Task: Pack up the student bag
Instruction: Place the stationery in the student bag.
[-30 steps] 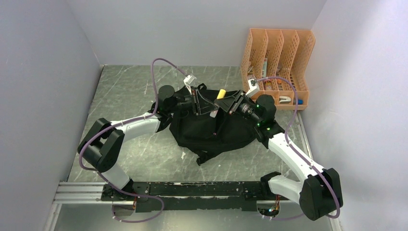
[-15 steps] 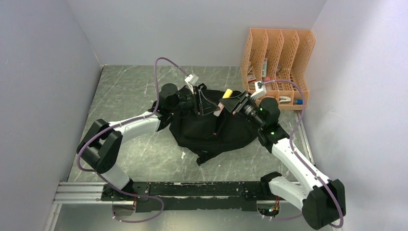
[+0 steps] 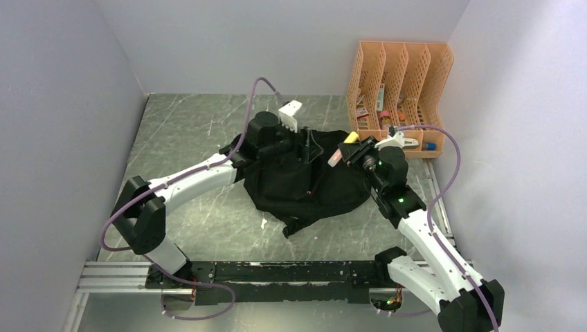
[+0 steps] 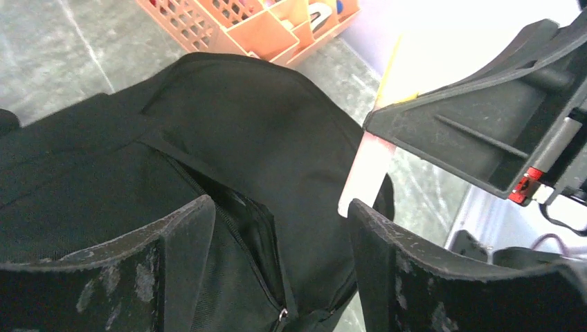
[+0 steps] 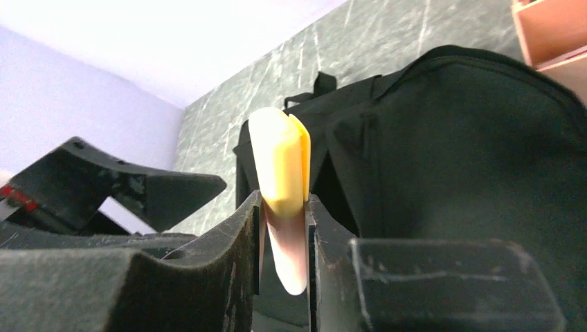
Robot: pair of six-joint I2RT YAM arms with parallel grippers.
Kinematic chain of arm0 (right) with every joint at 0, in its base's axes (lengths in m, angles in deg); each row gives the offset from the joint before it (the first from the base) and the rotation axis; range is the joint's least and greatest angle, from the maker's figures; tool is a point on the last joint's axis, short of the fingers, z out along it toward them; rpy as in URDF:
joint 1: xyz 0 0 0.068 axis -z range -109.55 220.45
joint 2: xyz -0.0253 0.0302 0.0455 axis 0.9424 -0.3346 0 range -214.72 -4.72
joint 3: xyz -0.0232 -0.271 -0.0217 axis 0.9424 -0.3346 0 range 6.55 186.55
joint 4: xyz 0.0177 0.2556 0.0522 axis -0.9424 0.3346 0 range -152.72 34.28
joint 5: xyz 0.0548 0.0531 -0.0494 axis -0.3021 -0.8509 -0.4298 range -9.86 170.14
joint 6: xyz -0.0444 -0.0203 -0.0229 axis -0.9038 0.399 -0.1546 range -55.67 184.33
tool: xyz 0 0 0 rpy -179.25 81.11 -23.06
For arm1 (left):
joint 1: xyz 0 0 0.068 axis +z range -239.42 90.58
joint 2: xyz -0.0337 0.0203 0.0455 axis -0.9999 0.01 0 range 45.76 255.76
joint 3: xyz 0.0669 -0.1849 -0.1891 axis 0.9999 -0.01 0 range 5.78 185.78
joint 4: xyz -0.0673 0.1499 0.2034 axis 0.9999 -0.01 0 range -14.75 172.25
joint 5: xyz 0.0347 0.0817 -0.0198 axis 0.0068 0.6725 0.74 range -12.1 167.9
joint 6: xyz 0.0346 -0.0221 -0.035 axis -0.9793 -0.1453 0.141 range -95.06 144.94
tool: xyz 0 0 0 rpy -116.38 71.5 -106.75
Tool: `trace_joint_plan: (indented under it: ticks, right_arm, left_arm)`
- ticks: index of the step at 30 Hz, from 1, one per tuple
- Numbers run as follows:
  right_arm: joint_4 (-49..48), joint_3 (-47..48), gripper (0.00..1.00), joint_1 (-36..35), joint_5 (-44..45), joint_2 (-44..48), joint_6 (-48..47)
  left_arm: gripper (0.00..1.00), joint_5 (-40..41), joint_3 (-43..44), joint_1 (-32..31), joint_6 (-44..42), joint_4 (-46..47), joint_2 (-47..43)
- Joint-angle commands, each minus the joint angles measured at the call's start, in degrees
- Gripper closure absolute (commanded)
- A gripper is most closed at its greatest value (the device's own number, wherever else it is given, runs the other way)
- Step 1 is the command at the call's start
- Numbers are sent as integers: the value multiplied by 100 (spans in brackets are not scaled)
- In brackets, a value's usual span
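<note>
The student bag (image 3: 304, 190) lies flat mid-table, a soft black backpack; its zip slit (image 4: 242, 207) gapes slightly and shows only dark inside. My left gripper (image 3: 309, 145) hovers over the bag's top part, jaws open and empty (image 4: 277, 207), right above that slit. My right gripper (image 3: 344, 149) is raised over the bag's right upper edge, shut on a flat stick-shaped item (image 5: 280, 159), yellow at one end and pale pink at the other. The pink end (image 4: 365, 173) hangs just in front of my left gripper's right finger (image 4: 387, 256).
An orange slotted file organiser (image 3: 401, 76) stands at the back right against the wall, with small items in its lower slots. White walls close in the table on three sides. The bag's straps (image 3: 297, 225) trail toward the near edge.
My left gripper has opened and shifted slightly over the bag. The right gripper has drawn back to the right, still holding the yellow-and-pink item.
</note>
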Motion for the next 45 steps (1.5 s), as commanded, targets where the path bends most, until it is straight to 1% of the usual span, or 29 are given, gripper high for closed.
trace_joint_plan:
  ticks: [1,7,11,19,23,27,32,35,39,45]
  right_arm:
    - [299,-47,100,21,765,250,-120]
    - [372,-102,100,20,913,357,-113]
    - [380,-143,100,20,951,415,-118]
    - [385,-221,100,15,938,519,-112]
    - [347,-255,100,21,887,530,-111]
    - [297,-278,100,14,795,513,-108]
    - [175,-318,100,16,658,432,-119]
    - [77,-369,100,20,469,278,-8]
    - [-622,-459,100,12,174,-72,103]
    - [-1097,-276,100,20,-52,-899,-14]
  left_arm:
    - [26,1414,646,-461,-960,-1336,311]
    - [28,2476,1110,-924,-1285,-1938,735]
    - [28,2966,1125,-1073,-1321,-2029,835]
    - [29,3152,1230,-1152,-1333,-2197,1136]
    - [32,3381,1297,-1200,-1358,-2278,1249]
    - [44,3524,1335,-1206,-1407,-2312,1273]
    - [66,3543,1379,-1203,-1422,-2339,1219]
    - [76,3429,1361,-1204,-1407,-2302,1157]
    - [94,3282,1342,-1204,-1341,-2264,1094]
    - [95,3279,1352,-1207,-1286,-2284,957]
